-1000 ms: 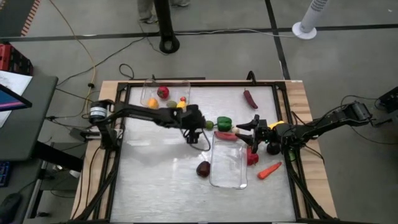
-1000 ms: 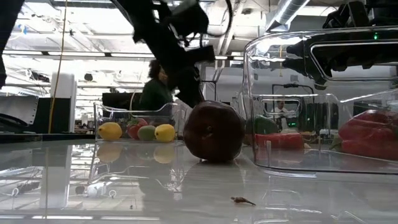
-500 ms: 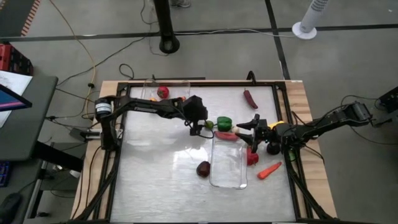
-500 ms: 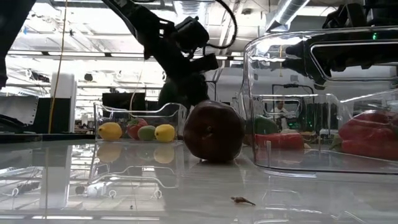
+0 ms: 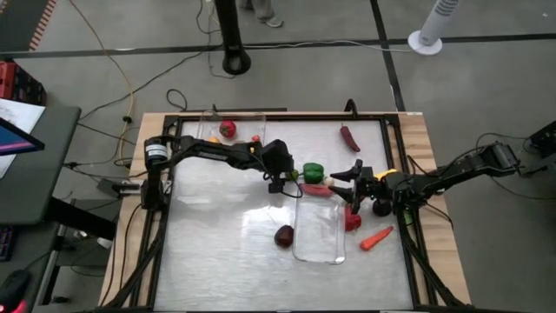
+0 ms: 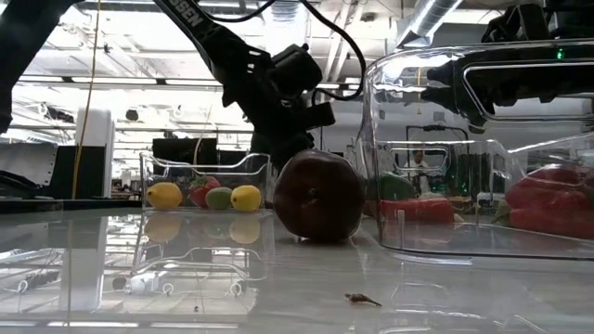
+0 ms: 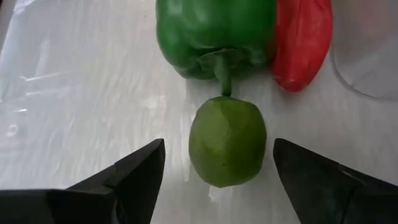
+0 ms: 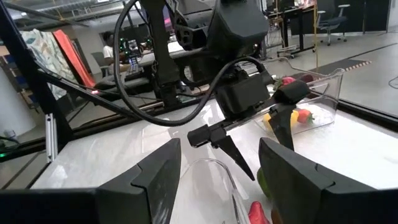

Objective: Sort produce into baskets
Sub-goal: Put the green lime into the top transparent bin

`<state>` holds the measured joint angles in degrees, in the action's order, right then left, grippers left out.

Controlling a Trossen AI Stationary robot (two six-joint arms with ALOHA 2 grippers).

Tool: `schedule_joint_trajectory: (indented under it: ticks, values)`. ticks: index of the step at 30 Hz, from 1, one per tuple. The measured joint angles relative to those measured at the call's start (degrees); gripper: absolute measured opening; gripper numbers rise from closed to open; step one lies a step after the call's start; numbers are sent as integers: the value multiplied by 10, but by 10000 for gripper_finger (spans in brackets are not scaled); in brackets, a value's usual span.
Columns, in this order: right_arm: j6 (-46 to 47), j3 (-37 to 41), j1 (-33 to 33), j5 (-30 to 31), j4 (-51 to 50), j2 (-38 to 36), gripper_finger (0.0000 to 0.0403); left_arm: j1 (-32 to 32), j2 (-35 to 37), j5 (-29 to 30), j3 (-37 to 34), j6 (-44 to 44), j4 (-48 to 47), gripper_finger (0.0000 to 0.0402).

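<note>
My left gripper is open low over the table's middle. Its fingers stand on either side of a small green round piece without touching it. That piece lies on the table beside the green pepper and a red chili. My right gripper is open and empty, just right of the near clear basket. The far clear basket holds yellow, red and green pieces. A maroon round piece lies left of the near basket.
A dark red chili lies at the far right. A red piece and an orange carrot lie right of the near basket. A yellow piece shows by the right arm. The table's near left part is bare.
My left gripper has gone toward the table's right edge and a little toward its far edge, away from the far basket and up to the green round piece beside the pepper. The produce has not moved.
</note>
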<state>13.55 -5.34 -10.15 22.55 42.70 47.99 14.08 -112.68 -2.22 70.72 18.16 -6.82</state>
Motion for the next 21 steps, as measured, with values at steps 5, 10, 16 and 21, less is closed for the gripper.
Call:
schedule_joint_trajectory:
  ticks: [5, 10, 16, 21]
  values:
    - [0, 0, 0, 0, 0, 0, 244, -6, -8, -2, 0, -5, 5, 236]
    - [0, 0, 0, 0, 3, 0, 244, -16, -30, -1, 1, 0, 2, 192]
    - [0, 0, 0, 0, -1, 0, 244, -23, -34, 27, 1, 1, 2, 143]
    - [0, 0, 0, 0, -3, 0, 244, -23, 9, 38, 0, 2, -46, 126]
